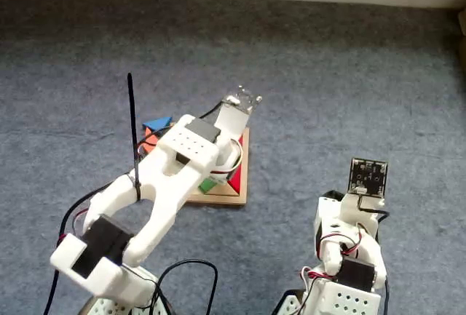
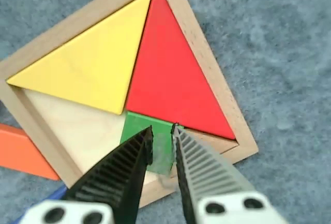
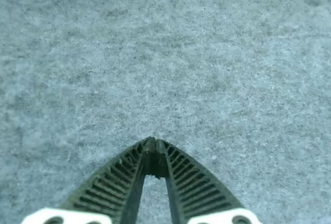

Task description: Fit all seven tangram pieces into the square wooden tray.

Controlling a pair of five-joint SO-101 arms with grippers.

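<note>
The square wooden tray (image 2: pixel 207 43) holds a yellow triangle (image 2: pixel 88 63), a red triangle (image 2: pixel 170 74) and a green square (image 2: pixel 135 127), all lying flat. My left gripper (image 2: pixel 163 130) is above the green square with its fingers a narrow gap apart and nothing between them. In the high view the left arm covers most of the tray (image 1: pixel 237 197). A blue piece (image 1: pixel 156 124) and an orange piece (image 1: pixel 148 140) lie on the carpet beside the tray's left edge. My right gripper (image 3: pixel 155 144) is shut and empty over bare carpet.
Grey carpet covers the whole table. The right arm (image 1: pixel 349 257) stands folded at the front right, well apart from the tray. A black cable (image 1: pixel 132 126) rises beside the left arm. Bare wood (image 2: pixel 77 125) shows inside the tray next to the green square.
</note>
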